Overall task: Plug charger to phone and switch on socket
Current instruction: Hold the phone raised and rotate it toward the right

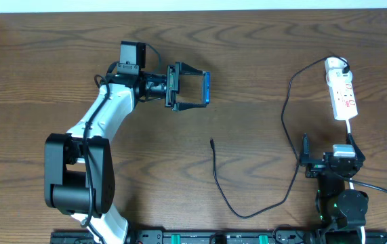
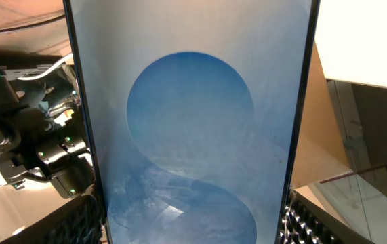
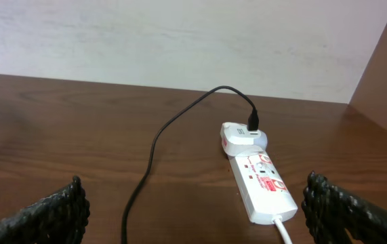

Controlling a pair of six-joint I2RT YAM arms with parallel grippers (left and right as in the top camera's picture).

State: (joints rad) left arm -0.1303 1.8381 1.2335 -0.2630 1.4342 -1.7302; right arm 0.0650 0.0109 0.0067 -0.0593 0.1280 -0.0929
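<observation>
Blue, glassy rectangular phone (image 2: 190, 135) sits clamped in left tool (image 1: 200, 89).

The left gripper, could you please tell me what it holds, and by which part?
The left gripper holds the phone by its two long edges.

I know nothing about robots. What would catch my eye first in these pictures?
The bright blue phone stands out first, clamped between the fingers of the left gripper at the table's upper middle. Next comes the black charger cable, looping across the wood from the white socket at the far right to its loose tip mid-table. The right gripper stands open and empty, facing the socket.
</observation>
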